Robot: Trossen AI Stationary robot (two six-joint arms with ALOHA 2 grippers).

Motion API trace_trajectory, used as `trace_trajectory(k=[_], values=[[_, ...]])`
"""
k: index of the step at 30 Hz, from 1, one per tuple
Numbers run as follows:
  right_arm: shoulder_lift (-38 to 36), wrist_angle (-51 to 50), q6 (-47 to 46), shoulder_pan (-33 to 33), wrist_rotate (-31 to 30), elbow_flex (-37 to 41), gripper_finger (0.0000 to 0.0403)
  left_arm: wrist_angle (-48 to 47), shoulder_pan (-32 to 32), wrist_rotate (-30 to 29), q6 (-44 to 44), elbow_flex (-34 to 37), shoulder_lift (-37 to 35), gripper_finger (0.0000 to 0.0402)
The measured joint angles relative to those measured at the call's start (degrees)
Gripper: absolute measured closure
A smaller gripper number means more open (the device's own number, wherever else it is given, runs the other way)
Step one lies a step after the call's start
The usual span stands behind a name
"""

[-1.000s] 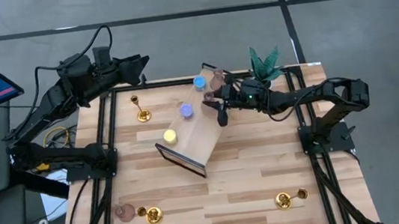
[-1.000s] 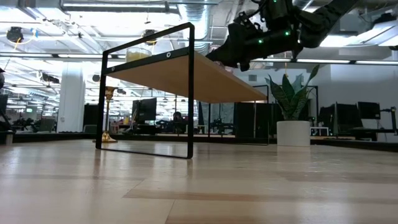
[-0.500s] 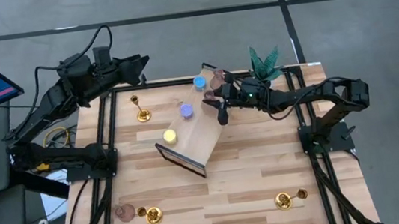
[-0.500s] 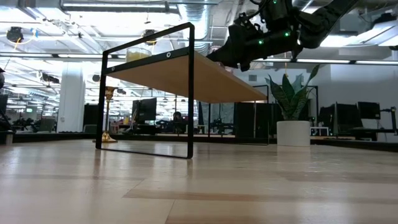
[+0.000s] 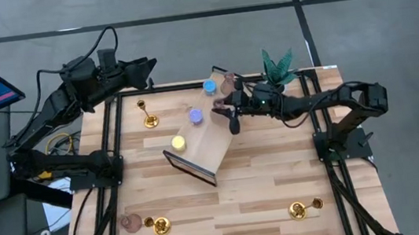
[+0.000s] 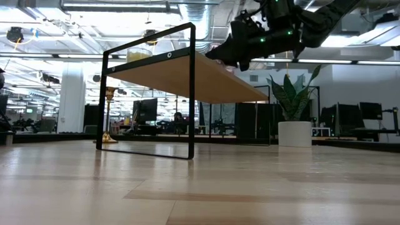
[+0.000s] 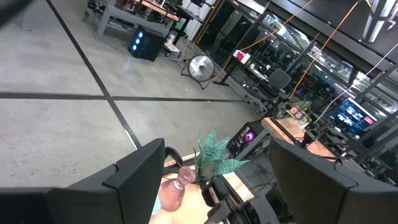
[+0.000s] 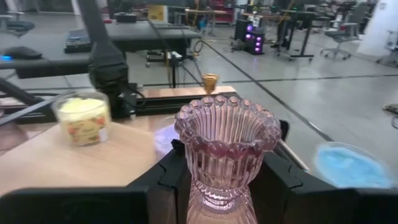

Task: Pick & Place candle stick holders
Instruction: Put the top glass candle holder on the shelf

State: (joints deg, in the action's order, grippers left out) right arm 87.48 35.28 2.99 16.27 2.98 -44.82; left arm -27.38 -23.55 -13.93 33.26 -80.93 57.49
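One pink holder [image 8: 225,155] is held in right pincer [image 5: 229,114] (left idle).

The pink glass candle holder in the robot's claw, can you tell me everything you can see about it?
The pink candle holder looks like see-through dusty-pink glass with ribs running up its sides. It has a wide scalloped mouth, a narrow neck and a rounder body below. It stands upright, and its cup looks empty. The right gripper is shut on it, one dark finger on each side of its lower part, holding it above the raised wooden shelf, at the end near the blue holder. Its base is hidden.
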Motion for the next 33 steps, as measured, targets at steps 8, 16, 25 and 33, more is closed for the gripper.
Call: trace_trajectory(k=[8,16,25,33], values=[[0.26,-0.17,0.17,-1.29,0.07,0.00,0.0294,0.00,0.00,0.00,0.00,0.00,0.00,0.0112],[6.69,0.39,-1.24,-2.91,3.03,-4.28,0.0294,0.00,0.00,0.04,0.00,0.02,0.00,0.0112],[3.63,-7.99,2.31,-2.97,1.44,-5.57,0.0294,0.42,0.00,0.07,0.00,0.02,0.00,0.0112],[3.65,-7.84,2.79,-1.95,1.63,-5.55,0.0294,0.42,0.00,0.06,0.00,0.02,0.00,0.0112]])
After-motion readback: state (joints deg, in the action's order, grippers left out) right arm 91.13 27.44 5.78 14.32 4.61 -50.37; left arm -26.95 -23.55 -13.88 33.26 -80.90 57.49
